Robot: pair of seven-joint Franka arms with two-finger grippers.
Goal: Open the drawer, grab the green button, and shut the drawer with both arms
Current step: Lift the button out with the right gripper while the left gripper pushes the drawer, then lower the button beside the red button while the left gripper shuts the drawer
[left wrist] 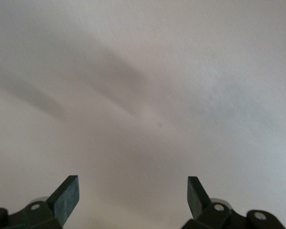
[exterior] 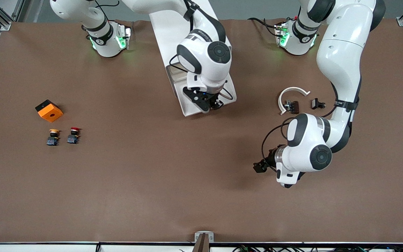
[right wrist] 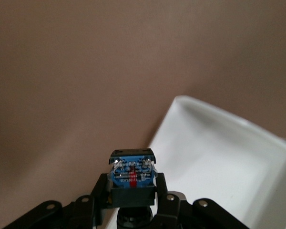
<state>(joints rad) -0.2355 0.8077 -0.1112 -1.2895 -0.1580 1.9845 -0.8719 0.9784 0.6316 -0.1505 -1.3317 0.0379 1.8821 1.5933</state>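
Brown table point(exterior: 173, 196) surface lies under the left gripper point(left wrist: 133, 195), which hangs low toward the left arm's end with its fingers point(left wrist: 66, 195) spread apart and nothing between them. Yellow-capped button point(exterior: 53, 137) and red-capped button point(exterior: 73, 135) stand side by side toward the right arm's end, an orange block point(exterior: 49, 111) a little farther from the camera. Farther still, the right gripper point(right wrist: 132, 195) is over the open white drawer point(exterior: 187, 105) edge, fingers clamped on the button point(right wrist: 132, 172).
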